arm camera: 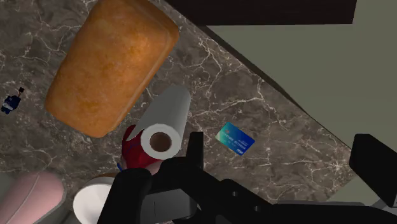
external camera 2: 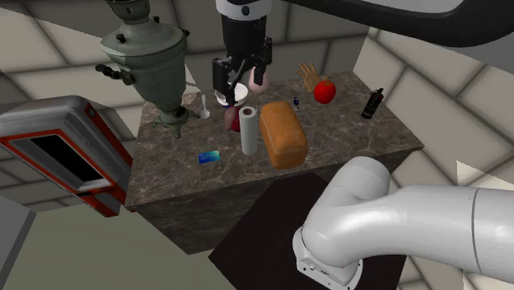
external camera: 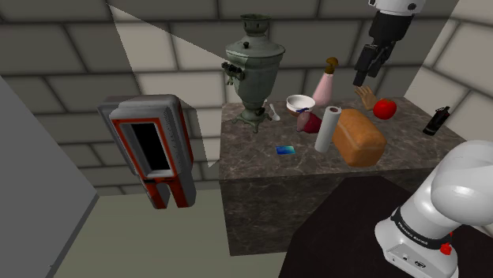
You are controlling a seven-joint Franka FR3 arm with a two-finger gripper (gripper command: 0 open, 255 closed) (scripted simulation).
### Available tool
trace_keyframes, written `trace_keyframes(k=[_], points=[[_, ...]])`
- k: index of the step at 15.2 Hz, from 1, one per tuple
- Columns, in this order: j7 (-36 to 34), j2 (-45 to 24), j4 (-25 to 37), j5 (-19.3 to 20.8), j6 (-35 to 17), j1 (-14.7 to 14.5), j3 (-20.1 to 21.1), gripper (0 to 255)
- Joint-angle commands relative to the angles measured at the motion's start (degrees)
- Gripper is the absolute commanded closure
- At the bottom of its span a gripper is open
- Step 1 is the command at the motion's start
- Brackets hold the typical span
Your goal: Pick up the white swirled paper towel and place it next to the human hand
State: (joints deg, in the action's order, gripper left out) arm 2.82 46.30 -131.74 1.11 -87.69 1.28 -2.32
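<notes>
The white paper towel roll [external camera: 327, 129] [external camera 2: 248, 129] [arm camera: 167, 121] stands upright on the dark marble counter [external camera: 253, 170], touching or nearly touching the brown bread loaf [external camera: 359, 137] [external camera 2: 282, 134] [arm camera: 111, 63]. The tan human hand [external camera: 366, 97] [external camera 2: 308, 76] is at the back of the counter beside a red round fruit [external camera: 385, 108] [external camera 2: 324, 91]. My black gripper [external camera: 362, 77] [external camera 2: 231, 92] [arm camera: 284, 156] hangs open and empty well above the counter, looking down on the roll from above.
A green samovar [external camera: 253, 67] [external camera 2: 148, 53], a white bowl [external camera: 300, 103], a pink bottle [external camera: 325, 85] and a red object [external camera: 310, 121] [arm camera: 133, 149] crowd the roll. A blue card [external camera: 286, 149] [arm camera: 235, 139] lies near the front. A black bottle [external camera: 436, 121] and a red-grey appliance [external camera: 150, 150] flank the counter.
</notes>
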Motion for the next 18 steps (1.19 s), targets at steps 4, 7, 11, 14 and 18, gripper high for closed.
trace_keyframes(k=[4,7,11,14,18], points=[[5.09,-2.56,-2.64,2.01,-4.88,-0.5,-2.58,0],[10.06,-5.95,-4.53,3.82,-9.92,-0.98,-5.14,0],[16.56,-11.7,-5.86,5.79,-16.77,-1.66,-8.48,0],[21.41,-16.85,-5.95,6.79,-21.88,-2.27,-10.88,0],[27.95,-24.66,-4.88,7.26,-28.47,-3.25,-13.87,0]])
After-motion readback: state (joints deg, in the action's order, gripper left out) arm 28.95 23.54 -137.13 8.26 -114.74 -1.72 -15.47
